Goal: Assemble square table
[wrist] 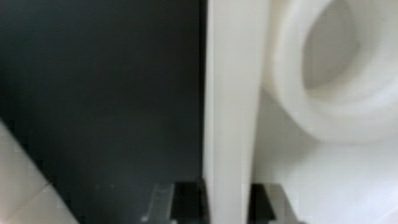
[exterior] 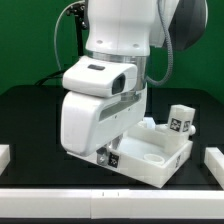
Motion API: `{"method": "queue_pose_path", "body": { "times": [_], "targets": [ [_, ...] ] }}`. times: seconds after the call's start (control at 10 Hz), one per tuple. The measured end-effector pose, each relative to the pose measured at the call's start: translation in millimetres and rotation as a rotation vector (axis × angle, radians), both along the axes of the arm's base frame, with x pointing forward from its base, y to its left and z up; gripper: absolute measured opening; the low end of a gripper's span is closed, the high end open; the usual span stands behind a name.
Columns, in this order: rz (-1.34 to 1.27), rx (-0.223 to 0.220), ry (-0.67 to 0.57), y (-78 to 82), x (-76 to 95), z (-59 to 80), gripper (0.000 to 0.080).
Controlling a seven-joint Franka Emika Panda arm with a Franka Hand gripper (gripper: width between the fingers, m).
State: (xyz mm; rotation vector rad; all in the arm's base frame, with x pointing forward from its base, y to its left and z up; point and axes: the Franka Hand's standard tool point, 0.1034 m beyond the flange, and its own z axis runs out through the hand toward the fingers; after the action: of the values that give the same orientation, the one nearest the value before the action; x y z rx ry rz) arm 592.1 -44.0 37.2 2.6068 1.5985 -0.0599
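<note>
My tool (exterior: 110, 157) pinches the rim (wrist: 231, 90) of the square tray (exterior: 165, 160), lying on the dark surface (exterior: 30, 110) toward the exterior view's right, so I should slide it slowly, keeping that wall centred between both fingers.

a black table surface (exterior: 30, 120) is recorded across the scene. the same surface (wrist: 107, 90) is seen in the wrist view as a dark, blurred area. a plain green backdrop (exterior: 30, 40) is noted behind the table. one low white block (exterior: 5, 153) is found at the exterior view's left edge and a second white block (exterior: 212, 160) at the exterior view's right edge; both are set on the table, well apart, and are cut off by the frame. a pale band (exterior: 60, 195) is observed along the near edge; its surface detail cannot be made out.
</note>
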Motion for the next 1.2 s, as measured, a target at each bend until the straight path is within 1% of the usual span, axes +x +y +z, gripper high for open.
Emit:
{"method": "queue_pose_path", "body": {
  "times": [0.1,0.2,0.3,0.4,0.5,0.6,0.7,0.8,0.9,1.1,1.2],
  "targets": [
    [0.024,-0.003,0.007,-4.1,-2.0,-1.3,0.0055],
    [0.107,-0.016,0.017,-6.7,-2.4,-1.3,0.0055],
    [0.201,-0.035,0.004,-8.2,1.1,-0.4,0.0055],
    [0.314,-0.058,-0.023,-4.7,7.7,1.8,0.0055],
    [0.416,-0.06,-0.017,9.7,20.6,7.3,0.0055],
    [0.496,-0.054,-0.012,20.7,41.7,11.5,0.0055],
    [0.552,-0.053,-0.042,29.4,63.1,15.4,0.0055],
    [0.602,-0.06,-0.058,32.4,64.4,13.6,0.0055],
    [0.608,-0.064,-0.048,28.1,61.9,11.6,0.0055],
    [0.589,-0.063,-0.048,26.9,61.4,10.7,0.0055],
    [0.513,-0.056,-0.052,30.3,59.6,8.3,0.0055]
  ]
}}
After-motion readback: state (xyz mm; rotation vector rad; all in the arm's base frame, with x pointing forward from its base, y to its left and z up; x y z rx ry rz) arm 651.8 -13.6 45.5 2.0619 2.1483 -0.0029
